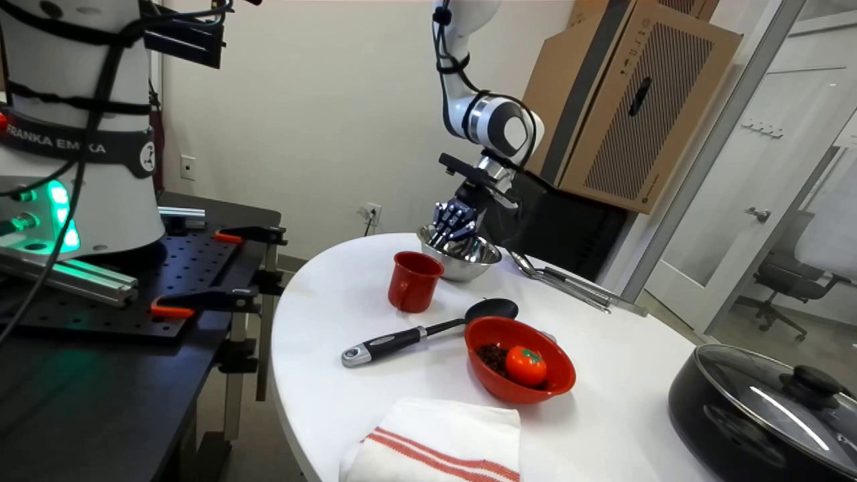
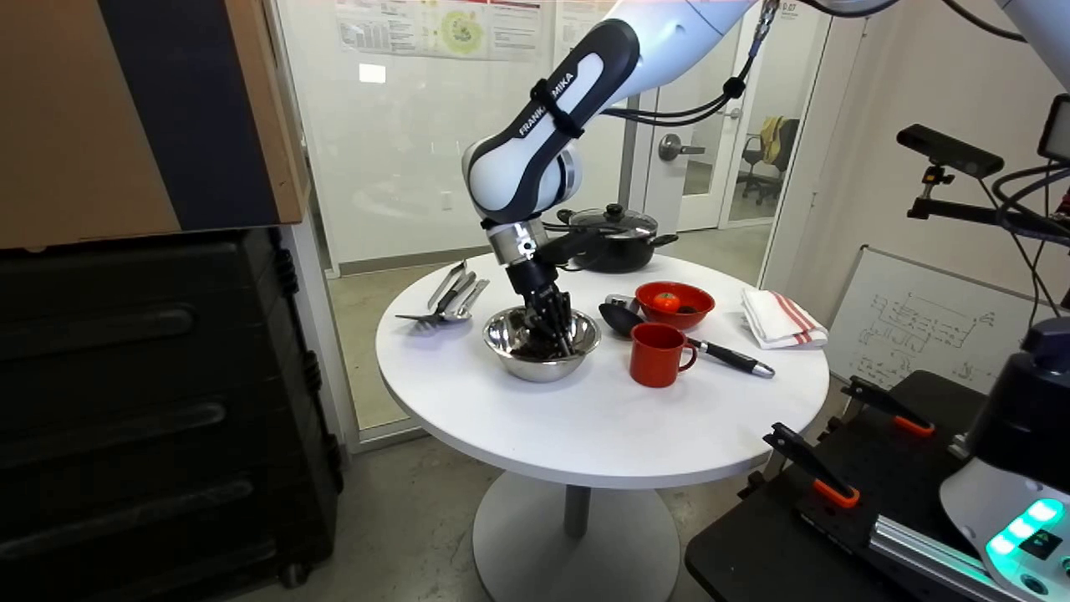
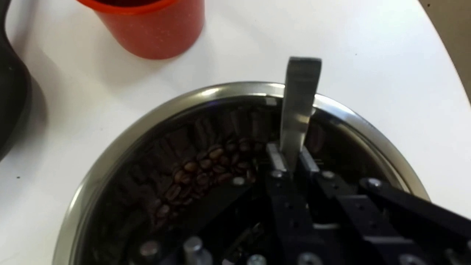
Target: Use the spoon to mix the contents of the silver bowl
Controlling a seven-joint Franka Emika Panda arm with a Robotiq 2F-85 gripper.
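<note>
My gripper [image 3: 291,162] grasps the spoon [image 3: 300,95] within the silver bowl [image 3: 235,88].
The gripper is clamped on the flat metal handle, whose end projects across the silver bowl's rim in the wrist view; the spoon's lower part is hidden from me. Brown beans [image 3: 206,169] lie inside the silver bowl, visible next to my grip. The red cup [image 3: 158,35] stands near the silver bowl, apart from it. The black-handled ladle [image 1: 395,343] also lies near the silver bowl. Farther from the silver bowl sits the red bowl [image 1: 495,387], containing a tomato [image 1: 525,366]. Well apart from the silver bowl are the folded towel [image 1: 462,425] and the lidded pot [image 2: 614,253].
</note>
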